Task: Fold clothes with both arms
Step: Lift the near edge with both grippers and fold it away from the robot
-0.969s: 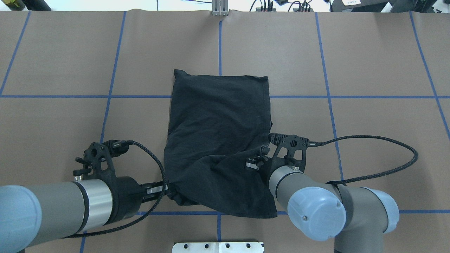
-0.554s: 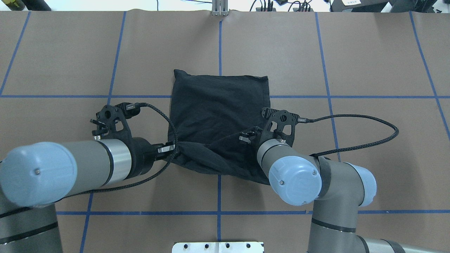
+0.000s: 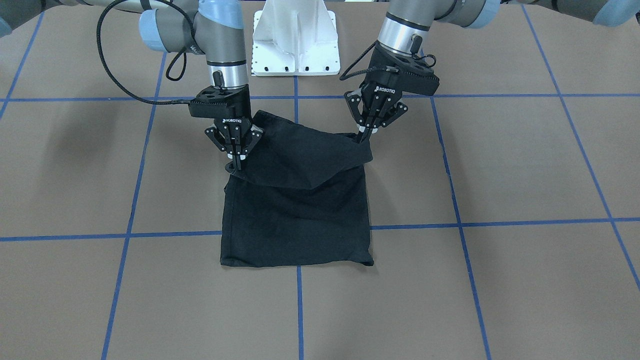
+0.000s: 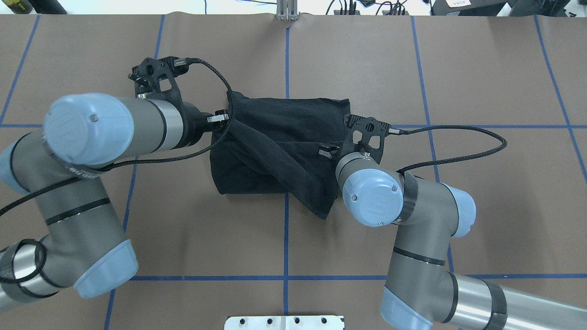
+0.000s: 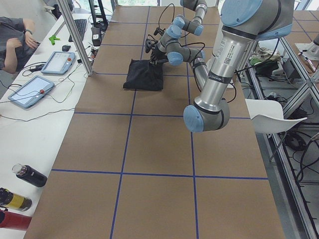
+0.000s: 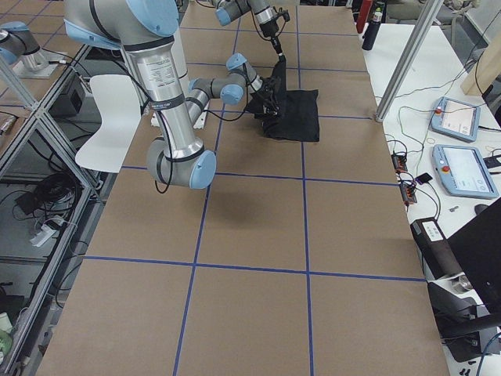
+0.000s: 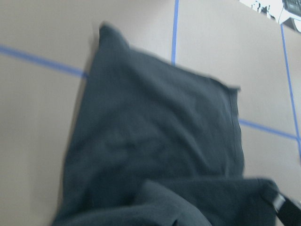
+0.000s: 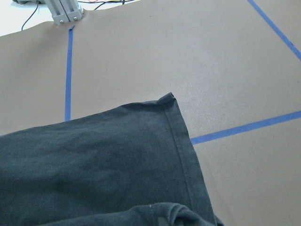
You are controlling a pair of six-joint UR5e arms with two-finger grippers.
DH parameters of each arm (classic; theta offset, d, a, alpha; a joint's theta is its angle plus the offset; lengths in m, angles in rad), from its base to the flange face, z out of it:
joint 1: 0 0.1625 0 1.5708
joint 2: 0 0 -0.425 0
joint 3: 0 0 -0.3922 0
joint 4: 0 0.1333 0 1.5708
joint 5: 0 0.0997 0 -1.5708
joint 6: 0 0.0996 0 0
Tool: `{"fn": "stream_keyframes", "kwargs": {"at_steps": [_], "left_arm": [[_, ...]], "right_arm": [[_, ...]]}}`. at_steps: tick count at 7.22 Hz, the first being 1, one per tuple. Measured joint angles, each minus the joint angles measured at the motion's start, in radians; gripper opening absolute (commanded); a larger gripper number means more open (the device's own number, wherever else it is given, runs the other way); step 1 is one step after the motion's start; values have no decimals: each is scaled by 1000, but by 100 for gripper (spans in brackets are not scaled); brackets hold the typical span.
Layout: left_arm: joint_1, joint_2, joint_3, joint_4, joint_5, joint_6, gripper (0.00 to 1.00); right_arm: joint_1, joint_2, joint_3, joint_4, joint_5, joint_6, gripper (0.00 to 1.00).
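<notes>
- Nearest us, the black T-shirt (image 4: 275, 137) has drawn back from the robot; a second ago its near hem lay at the front blue tape line (image 4: 206, 277); now its near limit is a fold well beyond that line, on the brown table (image 4: 458, 68).
- The right gripper (image 4: 326, 151) has travelled away from the robot with the cloth; we see its fingers pressed together on the lifted edge; a loose flap trails from it toward the robot.
- The left gripper (image 4: 220, 118) has gone further still, high over the shirt's left edge; it too is pinched tight on the edge.
- Between the two, in the front-facing view, the raised layer sags in a shallow curve above the lower layer.
- We see only plain black cloth; the shirt lies as a rough rectangle straddling the centre tape line; its lower layer is flat with soft wrinkles.
- Farthest off, the far edge sits where it did before, just past the cross line; in the right wrist view a stitched hem runs down the far right corner.
</notes>
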Motion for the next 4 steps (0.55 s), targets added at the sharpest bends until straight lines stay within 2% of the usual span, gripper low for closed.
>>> {"fn": "stream_keyframes", "kwargs": {"at_steps": [2,4], "left_arm": [[-36,-97,167,-15,3,40,0],[-55,-166,342,-92,6,80,0]], "right_arm": [[37,26,-58,2,9,-3,0],[63,84,-160,6,13,-4,0]]}}
